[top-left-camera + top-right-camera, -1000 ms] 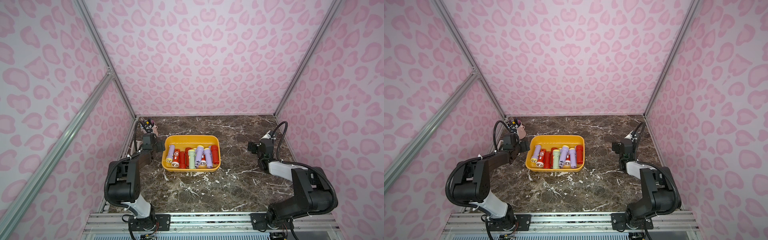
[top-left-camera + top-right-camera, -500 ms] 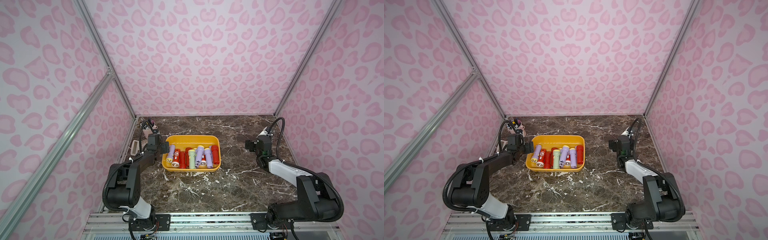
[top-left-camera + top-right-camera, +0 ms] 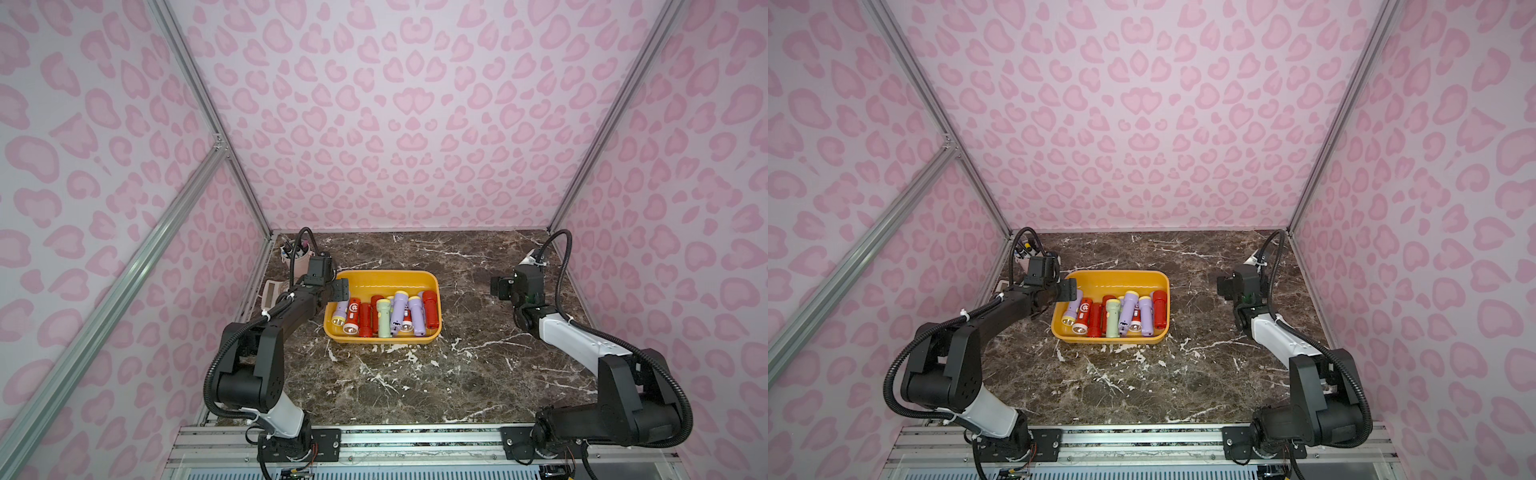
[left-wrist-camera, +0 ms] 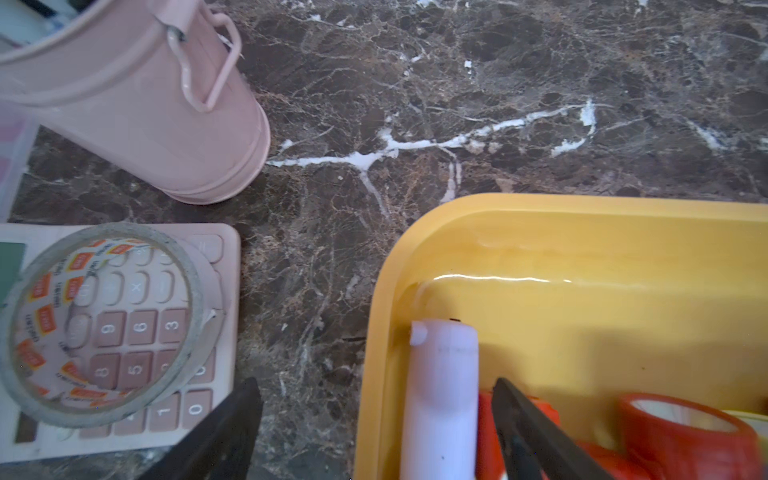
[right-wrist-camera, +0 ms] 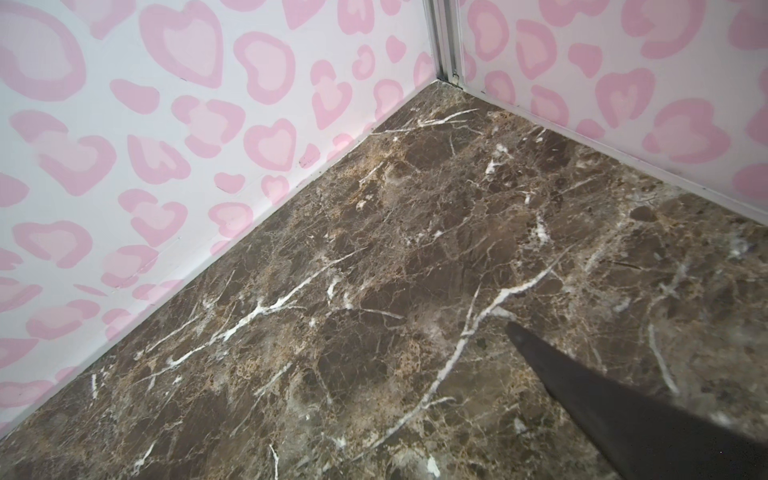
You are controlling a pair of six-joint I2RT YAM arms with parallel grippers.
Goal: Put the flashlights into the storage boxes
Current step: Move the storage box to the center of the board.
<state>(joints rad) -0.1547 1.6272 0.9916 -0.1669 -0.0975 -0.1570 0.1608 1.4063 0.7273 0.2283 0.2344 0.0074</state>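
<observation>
The yellow storage box (image 3: pixel 386 277) (image 3: pixel 1117 275) sits mid-table with several flashlights (image 3: pixel 384 318) (image 3: pixel 1112 318) lying side by side in it: red, lilac and one pale green. My left gripper (image 3: pixel 340 289) (image 4: pixel 374 419) hangs open over the box's left wall (image 4: pixel 382 332). One finger is outside the box and one is inside. A lilac flashlight (image 4: pixel 440 395) lies between them, untouched. My right gripper (image 3: pixel 500 286) (image 3: pixel 1225 286) is open and empty above bare table to the right of the box. Only one of its fingers (image 5: pixel 602 395) shows in the right wrist view.
A pink pen cup (image 3: pixel 301 257) (image 4: pixel 137 116) stands in the back left corner. Beside it lies a calculator (image 3: pixel 272 291) (image 4: pixel 124 353) with a roll of tape (image 4: pixel 104 324) on top. Patterned walls close in both sides and the back.
My left gripper has swung right from beside the pen cup to the box's left edge. My right gripper has drifted up and slightly toward the back.
</observation>
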